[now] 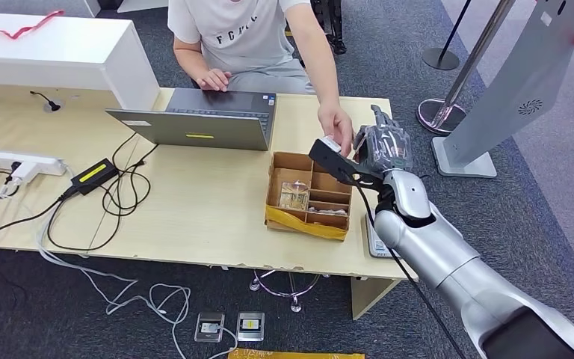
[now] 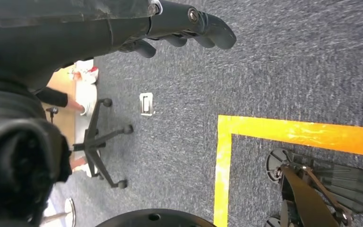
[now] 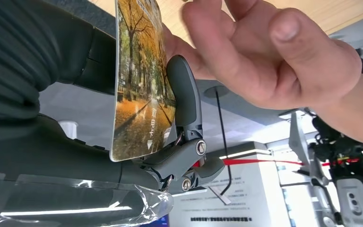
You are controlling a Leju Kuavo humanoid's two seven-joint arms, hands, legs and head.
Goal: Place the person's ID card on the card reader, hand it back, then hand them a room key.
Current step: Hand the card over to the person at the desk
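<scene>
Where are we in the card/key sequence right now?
Handover stage. The right hand holds a card with an autumn-tree print up to the person's hand, which is reaching for it. That looks like the room key, though I can't confirm. Left: release. The left hand hangs idle.

Office-like reception desk (image 1: 194,217): laptop (image 1: 202,123), power strip (image 1: 15,164), carpet, queue barrier post (image 1: 448,82).

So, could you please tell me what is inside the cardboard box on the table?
The box is split into compartments; one holds a stack of cards, another something pale. The right hand covers its far corner.
</scene>
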